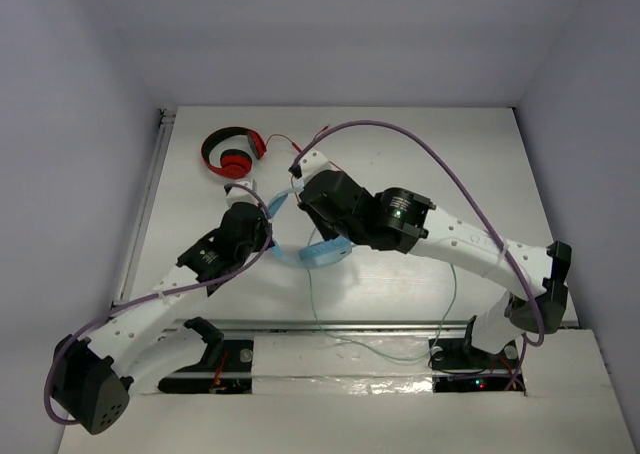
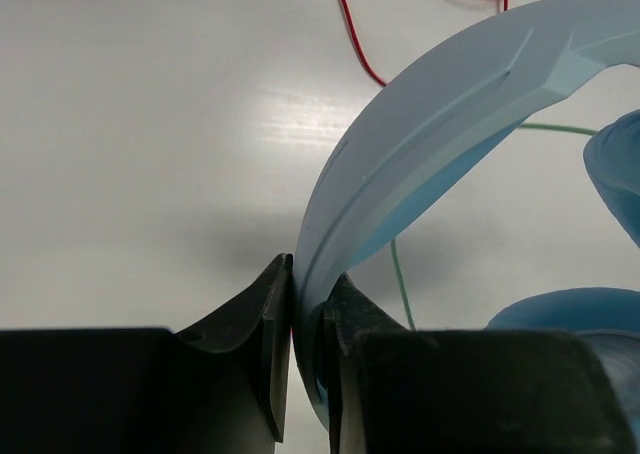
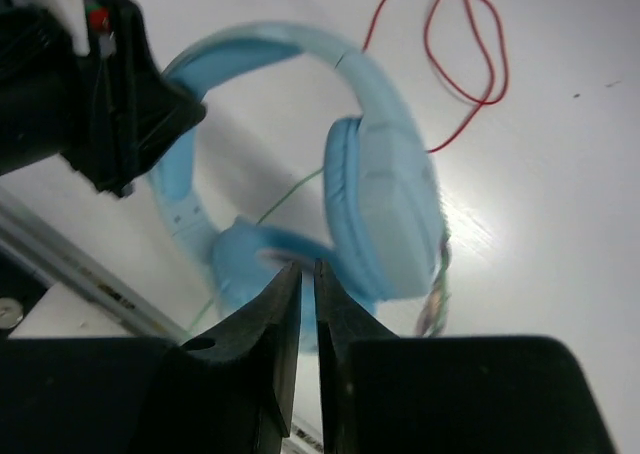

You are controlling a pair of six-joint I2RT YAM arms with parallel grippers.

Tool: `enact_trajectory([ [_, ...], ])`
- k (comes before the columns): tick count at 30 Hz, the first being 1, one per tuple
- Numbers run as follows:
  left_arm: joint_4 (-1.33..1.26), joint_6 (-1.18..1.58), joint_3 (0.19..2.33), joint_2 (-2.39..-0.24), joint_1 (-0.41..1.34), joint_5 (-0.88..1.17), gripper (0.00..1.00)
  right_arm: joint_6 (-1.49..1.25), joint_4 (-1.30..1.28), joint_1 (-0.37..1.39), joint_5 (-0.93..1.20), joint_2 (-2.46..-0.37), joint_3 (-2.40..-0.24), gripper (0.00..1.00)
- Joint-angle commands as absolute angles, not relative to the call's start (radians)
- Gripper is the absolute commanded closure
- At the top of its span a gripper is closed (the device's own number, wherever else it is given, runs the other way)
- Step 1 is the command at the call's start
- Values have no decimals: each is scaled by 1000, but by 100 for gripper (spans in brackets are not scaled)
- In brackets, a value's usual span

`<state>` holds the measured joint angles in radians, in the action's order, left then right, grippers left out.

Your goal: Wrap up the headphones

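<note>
The white, smooth worktop (image 1: pixel 450 154) has a faint sheen. Near its middle, where the two arms meet, are the headphones (image 1: pixel 322 252). They are light blue, with a wide, flat headband of matt plastic marked by thin seam lines and bent in a broad arch. Their oval ear cups are thick and softly padded. In the top view the arch bulges toward the left arm and the cups sit on the right arm's side, so the long axis runs roughly from left to right.

The left hand (image 2: pixel 305 304), black and blocky, is clamped on the edge of the headband. The right hand (image 3: pixel 308 274) hovers by the lower ear cup with its fingers drawn almost together, only a slit between them.

Farther back lie the smaller red-and-black headphones (image 1: pixel 232 154). Their thin red cable (image 3: pixel 465 64) lies in loose loops. The pale green cable (image 1: pixel 312 304) trails toward the near edge.
</note>
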<state>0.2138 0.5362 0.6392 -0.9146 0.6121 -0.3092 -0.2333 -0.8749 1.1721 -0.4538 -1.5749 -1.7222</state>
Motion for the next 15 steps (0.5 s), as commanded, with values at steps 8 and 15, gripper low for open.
enact_trajectory([
  [8,330,499,810,-831,623,-176,100,-235,-735,1177,-555,-1475,-1616,86],
  [15,252,514,847,-871,623,-204,100,-466,-367,1177,-387,-942,-1088,100],
])
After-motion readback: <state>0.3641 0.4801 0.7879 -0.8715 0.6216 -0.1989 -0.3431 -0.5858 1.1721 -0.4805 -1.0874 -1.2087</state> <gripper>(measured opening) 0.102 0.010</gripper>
